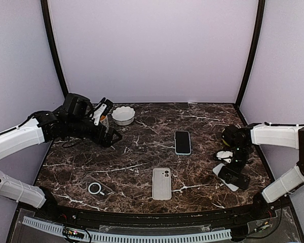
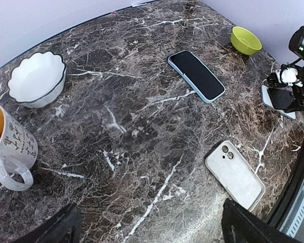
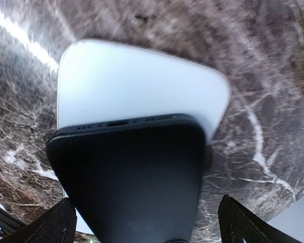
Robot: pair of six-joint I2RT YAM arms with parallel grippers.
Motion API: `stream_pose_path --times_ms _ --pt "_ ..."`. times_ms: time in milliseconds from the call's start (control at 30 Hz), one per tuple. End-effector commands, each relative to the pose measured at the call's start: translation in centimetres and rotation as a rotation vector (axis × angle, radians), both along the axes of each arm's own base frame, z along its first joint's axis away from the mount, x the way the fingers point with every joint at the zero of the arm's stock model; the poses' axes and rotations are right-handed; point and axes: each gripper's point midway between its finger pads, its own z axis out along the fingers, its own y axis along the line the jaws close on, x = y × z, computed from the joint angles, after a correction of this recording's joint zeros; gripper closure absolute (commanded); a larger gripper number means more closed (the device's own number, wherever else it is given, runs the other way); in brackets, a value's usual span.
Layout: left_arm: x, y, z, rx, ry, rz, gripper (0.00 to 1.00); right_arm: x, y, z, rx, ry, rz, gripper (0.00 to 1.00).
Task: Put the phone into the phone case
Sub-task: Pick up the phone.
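Right hand, spread wide, straddles black phone lying on white case.

Nothing legible — mug print too small.

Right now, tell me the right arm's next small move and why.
Probably close the right fingers on the dark phone: they stand open on either side of it, and it lies skewed across the white case, apparently not seated. Held, it could be lined up with the case.
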Motion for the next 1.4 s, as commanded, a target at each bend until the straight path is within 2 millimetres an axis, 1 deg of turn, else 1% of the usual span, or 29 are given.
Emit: stream_pose_path --times_ms 0,67,167,300,400,467,633,833,900,967,1067,1100,1367 --pt "-0.5 0.1 0.1 -0.007 0.000 -0.016 0.01 -0.9 -0.3 -1.2 0.000 0.021 0.040 0.01" --pt "-0.5 0.1 0.1 -0.009 0.001 -0.018 0.01 -0.8 -0.1 -1.3 0.009 0.017 0.042 0.02" --pt "-0.5 0.2 0.1 -0.008 -0.001 -0.015 0.01 -0.6 0.1 -1.2 0.017 0.028 0.051 0.06" --pt "-0.5 0.2 0.1 -0.007 -0.002 -0.014 0.01 -0.5 1.1 -1.1 0.063 0.051 0.047 0.17" --pt "-0.5 0.3 0.0 -0.005 -0.002 -0.012 0.01 0.1 2.0 -0.6 0.101 0.044 0.036 0.18" --pt "-0.5 0.4 -0.1 0.000 -0.003 -0.007 0.01 0.5 2.4 -0.2 0.113 0.042 0.031 0.23" --pt "-0.4 0.3 0.1 -0.003 -0.007 -0.008 0.01 1.3 2.6 -0.2 0.099 0.024 0.046 0.36" --pt "-0.4 0.4 -0.1 0.000 -0.004 -0.004 0.01 2.0 4.1 0.5 0.123 0.014 0.056 0.46" --pt "-0.4 0.4 0.0 -0.002 -0.006 -0.006 0.01 2.3 4.9 0.6 0.127 0.008 0.070 0.49" --pt "-0.3 0.4 0.0 0.002 -0.008 -0.003 0.01 3.0 5.7 0.9 0.121 -0.024 0.086 0.52" --pt "-0.3 0.6 -0.2 0.010 -0.010 0.003 0.01 5.7 6.6 1.7 0.116 -0.128 0.067 0.59" --pt "-0.3 0.6 -0.3 0.013 -0.009 0.005 0.01 6.1 6.9 1.9 0.125 -0.143 0.058 0.60" --pt "0.1 1.0 -0.2 0.027 -0.025 0.021 0.01 8.3 9.3 2.1 0.198 -0.183 -0.051 0.69"
